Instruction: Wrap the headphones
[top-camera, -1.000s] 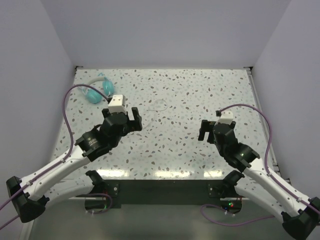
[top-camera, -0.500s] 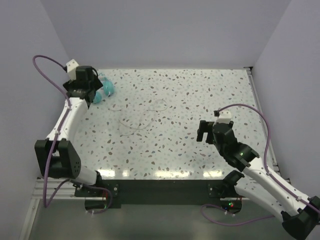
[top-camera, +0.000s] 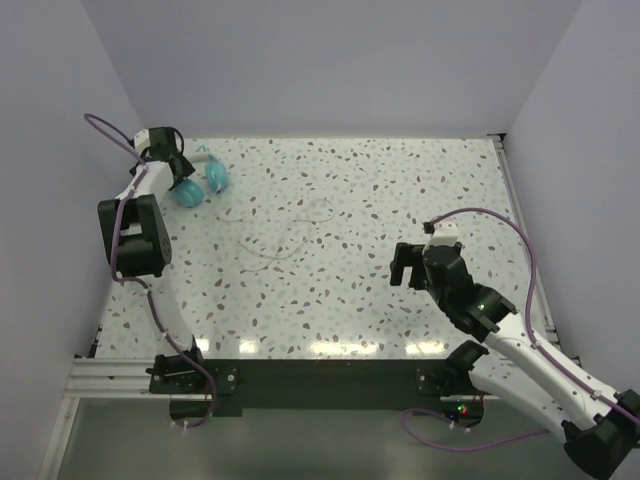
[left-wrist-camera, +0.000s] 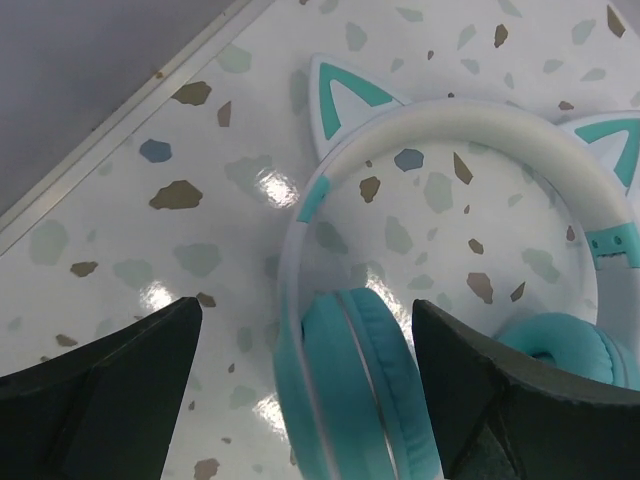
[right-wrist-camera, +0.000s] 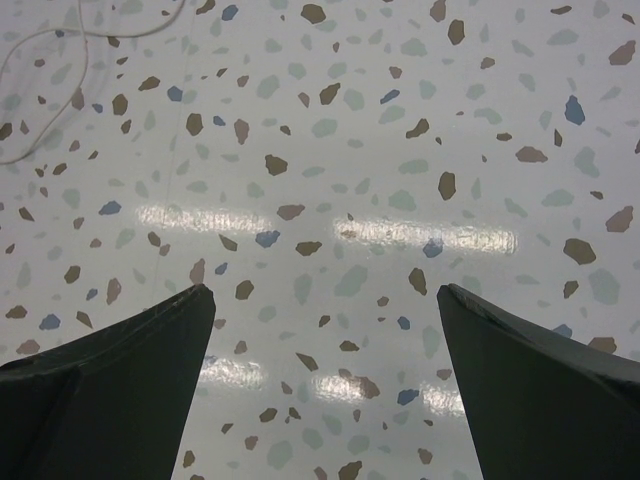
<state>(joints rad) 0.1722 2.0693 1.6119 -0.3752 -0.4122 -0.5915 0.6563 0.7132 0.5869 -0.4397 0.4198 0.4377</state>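
Black jaws of the left gripper stand wide, straddling without gripping one of two teal ear cups of the single headphones at the speckled table's far left corner. One thin cable loops toward the centre. The right gripper hangs wide open, empty, right of centre. Pale walls close three sides.

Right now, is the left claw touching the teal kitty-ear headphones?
Cannot tell. Left wrist view: the left gripper, open, straddles a cup of the teal cat-ear headphones; one finger overlaps them, no plain contact or gap.
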